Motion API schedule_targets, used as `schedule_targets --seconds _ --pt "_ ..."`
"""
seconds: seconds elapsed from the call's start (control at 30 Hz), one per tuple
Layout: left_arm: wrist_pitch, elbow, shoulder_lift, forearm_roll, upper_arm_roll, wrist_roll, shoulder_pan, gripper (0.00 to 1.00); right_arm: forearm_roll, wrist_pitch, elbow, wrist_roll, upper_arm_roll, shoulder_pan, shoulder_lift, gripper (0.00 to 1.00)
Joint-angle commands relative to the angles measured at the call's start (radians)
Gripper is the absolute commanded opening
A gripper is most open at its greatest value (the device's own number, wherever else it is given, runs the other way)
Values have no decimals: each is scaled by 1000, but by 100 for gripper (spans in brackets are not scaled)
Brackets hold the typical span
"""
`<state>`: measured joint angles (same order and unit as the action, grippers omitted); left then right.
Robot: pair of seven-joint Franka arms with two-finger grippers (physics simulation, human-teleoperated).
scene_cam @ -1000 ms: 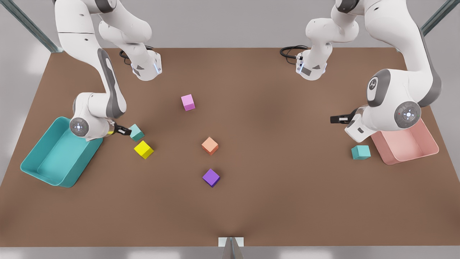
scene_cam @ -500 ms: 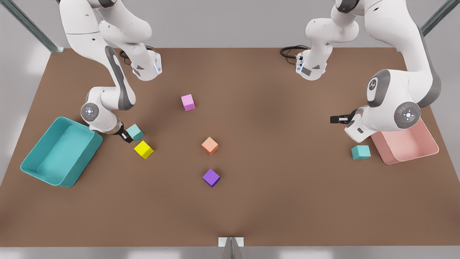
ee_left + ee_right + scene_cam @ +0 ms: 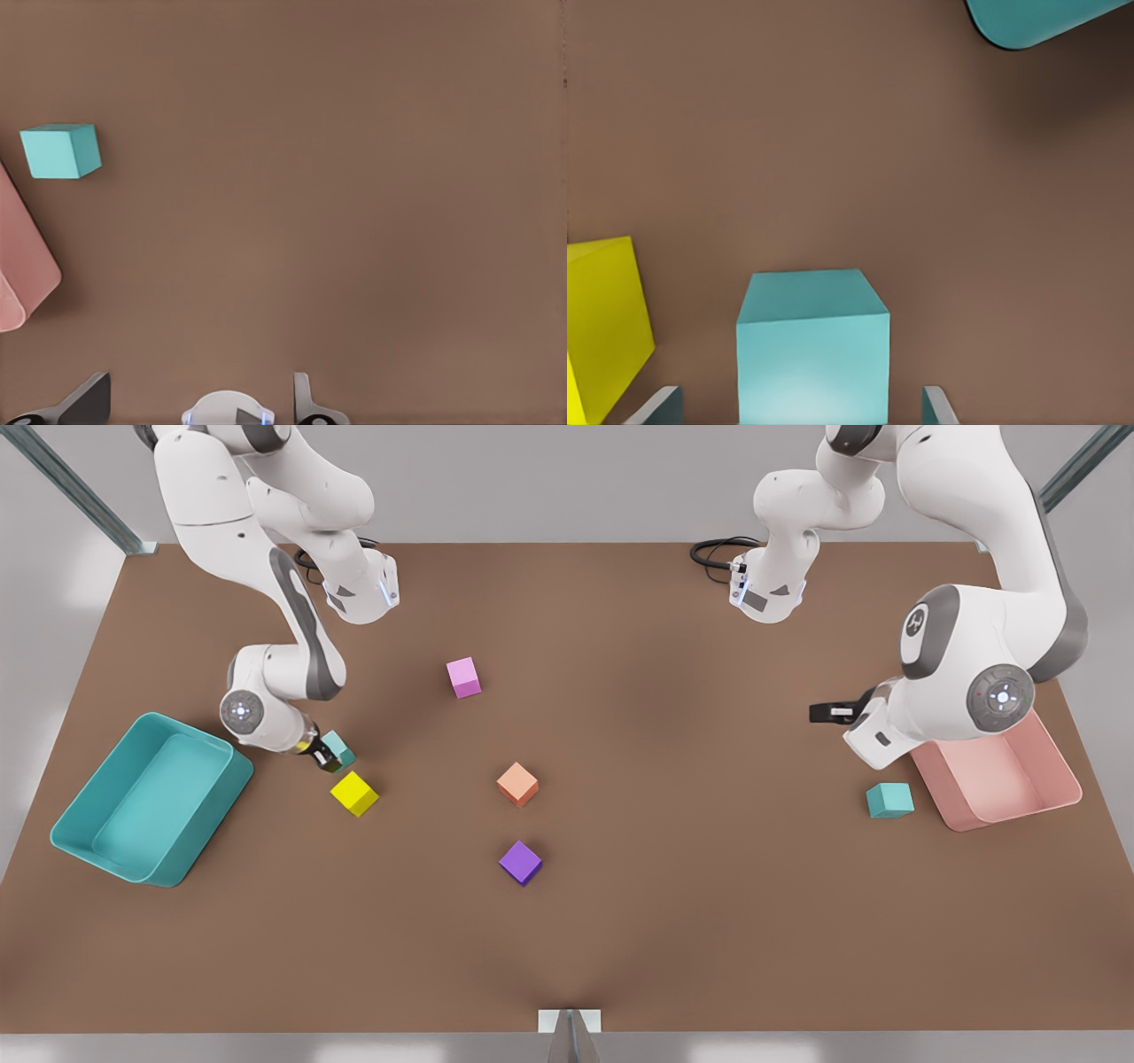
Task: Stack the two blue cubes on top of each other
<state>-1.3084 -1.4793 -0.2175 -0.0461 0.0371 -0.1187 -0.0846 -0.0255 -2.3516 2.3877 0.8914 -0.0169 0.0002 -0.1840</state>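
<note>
One blue cube (image 3: pixel 342 750) (image 3: pixel 812 350) lies near the teal bin on the front view's left, beside a yellow cube (image 3: pixel 354 793) (image 3: pixel 602 328). My right gripper (image 3: pixel 322 757) (image 3: pixel 799 409) is open and low over it, one finger (image 3: pixel 658 404) on each side of the cube. The other blue cube (image 3: pixel 889 800) (image 3: pixel 60 150) rests on the table by the pink bin's corner on the front view's right. My left gripper (image 3: pixel 829 712) (image 3: pixel 197 405) hangs open above the table, off to the side of that cube, with nothing between its fingers (image 3: pixel 87 400).
A teal bin (image 3: pixel 84 849) (image 3: pixel 1036 22) stands at the front view's left edge, a pink bin (image 3: pixel 966 820) (image 3: pixel 19 257) at the right edge. A pink cube (image 3: pixel 463 677), an orange cube (image 3: pixel 517 784) and a purple cube (image 3: pixel 520 863) sit mid-table.
The right arm swung in and its gripper came down around the blue cube beside the yellow one. The left arm shifted slightly. No cube has moved.
</note>
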Motion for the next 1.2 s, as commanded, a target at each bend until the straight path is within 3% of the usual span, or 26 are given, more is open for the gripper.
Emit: schedule_targets --seconds 0.0,0.37,1.03,1.17 --pt "4 1 0 0 1 2 0 100 1 -26 -1 -100 0 0 -3 100" --pt "6 1 -11 -11 0 2 5 100 10 -25 22 -270 0 -3 -6 100" --pt "9 4 -33 -3 0 10 12 100 29 -121 39 -273 0 14 -92 100" --pt "-9 4 -31 -6 1 10 3 100 29 -138 39 -289 0 12 -104 92"
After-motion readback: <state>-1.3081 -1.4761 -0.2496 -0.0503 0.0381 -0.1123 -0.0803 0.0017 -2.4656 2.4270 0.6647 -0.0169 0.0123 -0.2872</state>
